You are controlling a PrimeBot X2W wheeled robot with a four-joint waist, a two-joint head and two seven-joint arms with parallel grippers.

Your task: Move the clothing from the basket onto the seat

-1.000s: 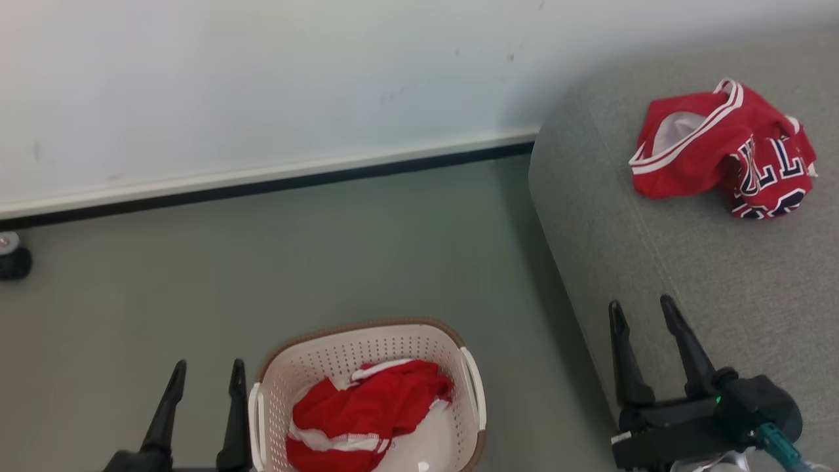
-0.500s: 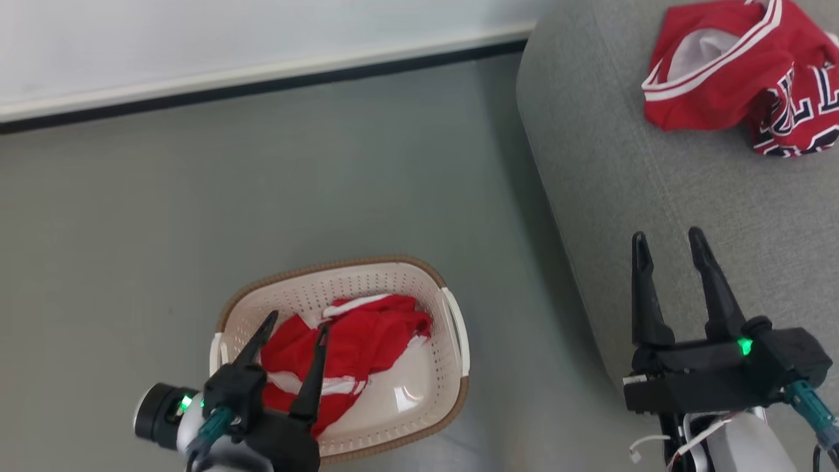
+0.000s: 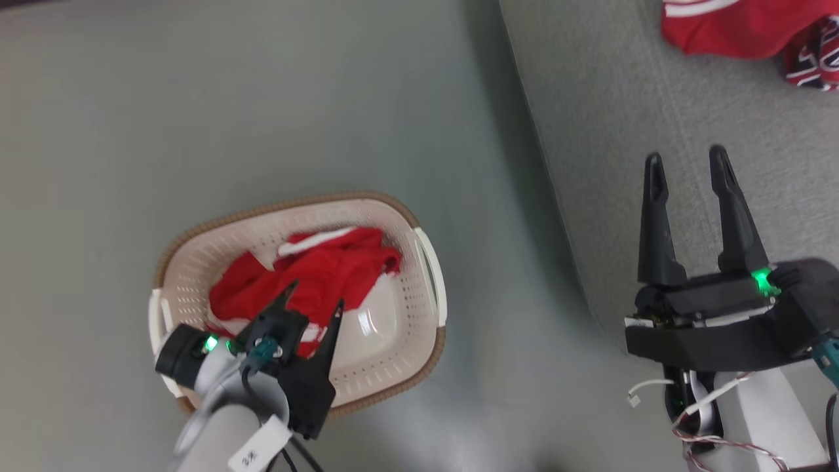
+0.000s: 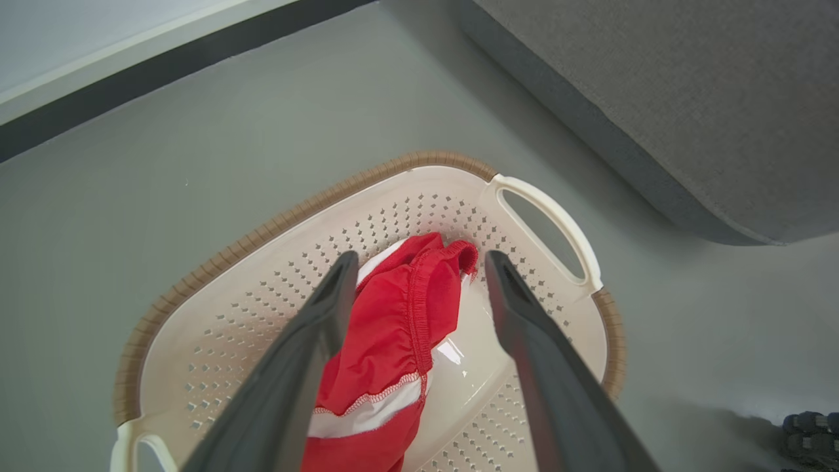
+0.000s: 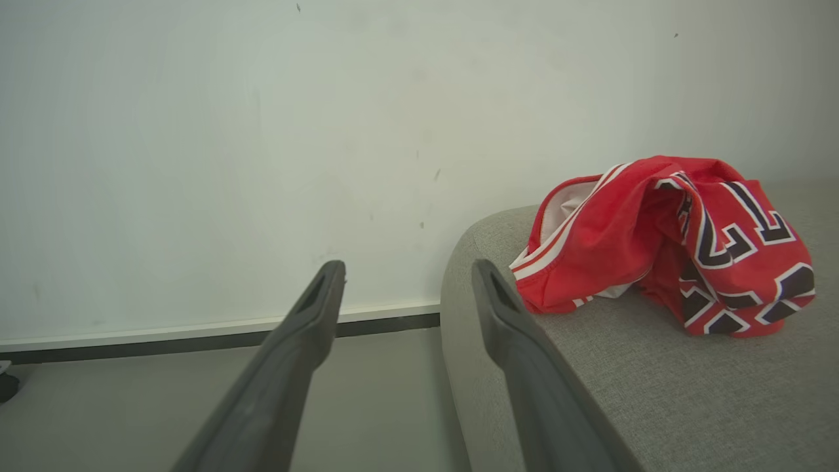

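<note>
Swung in from the basket's (image 3: 275,206) left side, the left claw (image 3: 316,293) hangs spread above the red garment (image 3: 328,269) inside it. Right of the basket, the right claw (image 3: 685,154) gapes empty over the seat (image 3: 609,131), where a lettered garment (image 3: 734,29) lies.

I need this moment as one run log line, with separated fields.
left gripper: open, over red garment in basket | right gripper: open, at seat edge | lettered garment: on seat

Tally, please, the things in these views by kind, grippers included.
Clothing heaps: 2 (basket heap, seat heap)
Basket: 1
Seat: 1
Grippers: 2 (left gripper, right gripper)
Total: 6
</note>
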